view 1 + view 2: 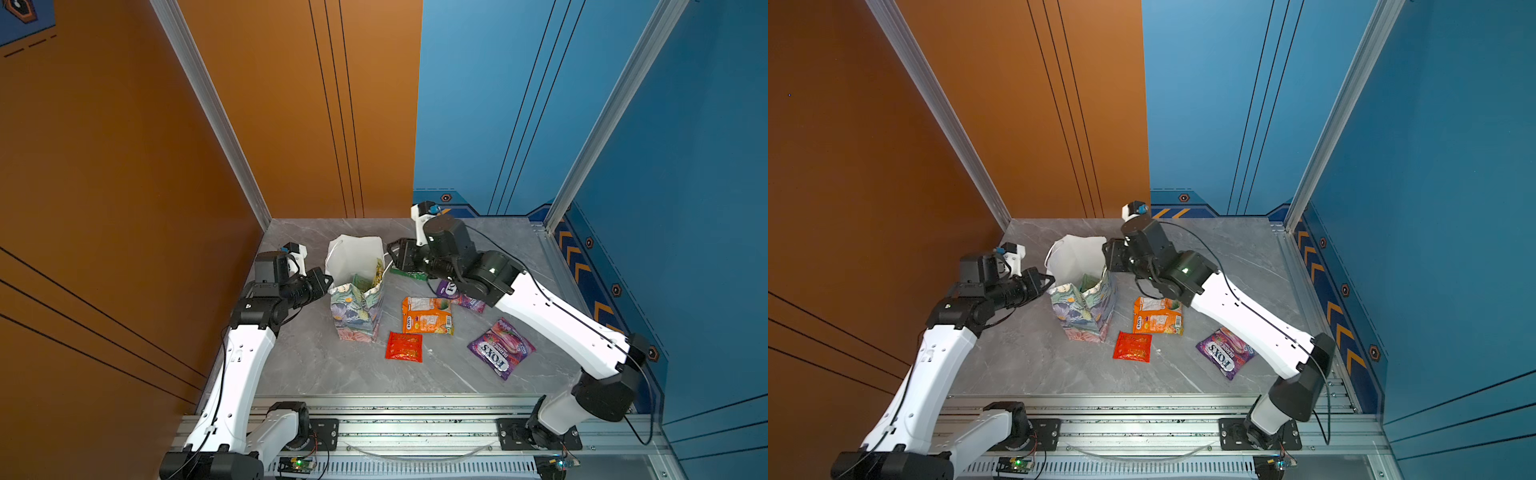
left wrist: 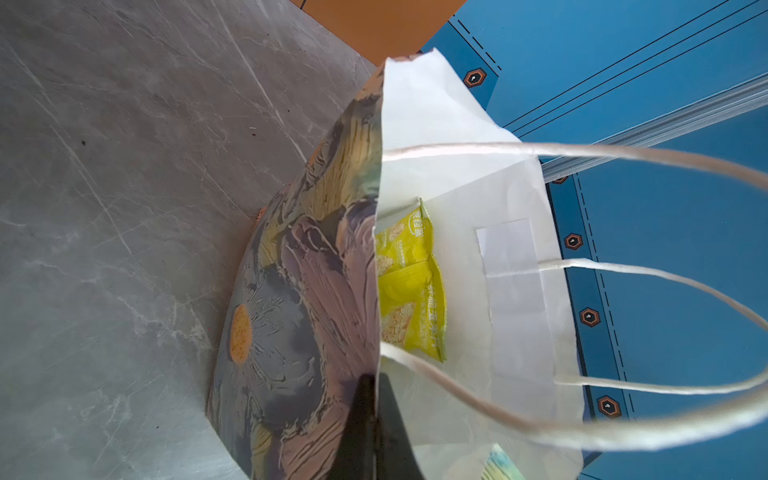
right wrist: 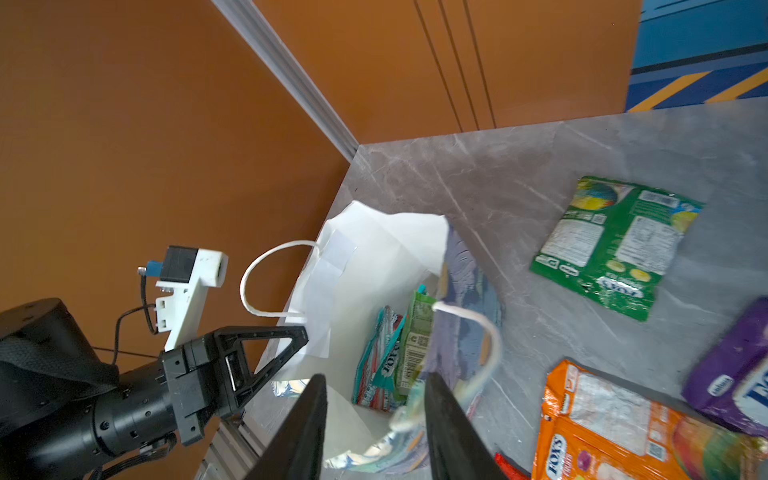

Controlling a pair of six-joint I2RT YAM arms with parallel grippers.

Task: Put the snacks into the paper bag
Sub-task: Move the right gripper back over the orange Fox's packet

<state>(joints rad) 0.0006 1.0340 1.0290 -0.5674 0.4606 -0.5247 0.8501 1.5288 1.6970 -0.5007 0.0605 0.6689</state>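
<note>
Nearest the top camera runs the grey aluminium rail that carries both arms. Just past it, on the grey marble-patterned desk, lie snacks not yet packed. A glossy purple FOX'S packet lies toward the right, a small flat red packet near the middle, and a flat orange packet just beyond the red one.

Left of the orange packet stands the small upright paper bag, pastel floral outside and plain white inside, with its mouth open. In the left wrist view the left jaws are closed, pinching the bag's floral wall at the rim, which I judge keeps the mouth spread. The right jaws hang at the right side of the mouth, parted partway with nothing between them.

Inside the bag a yellow packet, a teal and red FOX'S packet and a pale green packet can be seen. Anything deeper is hidden.

Farther back, a second purple packet shows partly from under the right arm. A flat dark green FOX'S packet lies on the desk beside the bag's far right corner.

At least three snacks are in and five are left out, so I judge the task somewhat under halfway done
</note>
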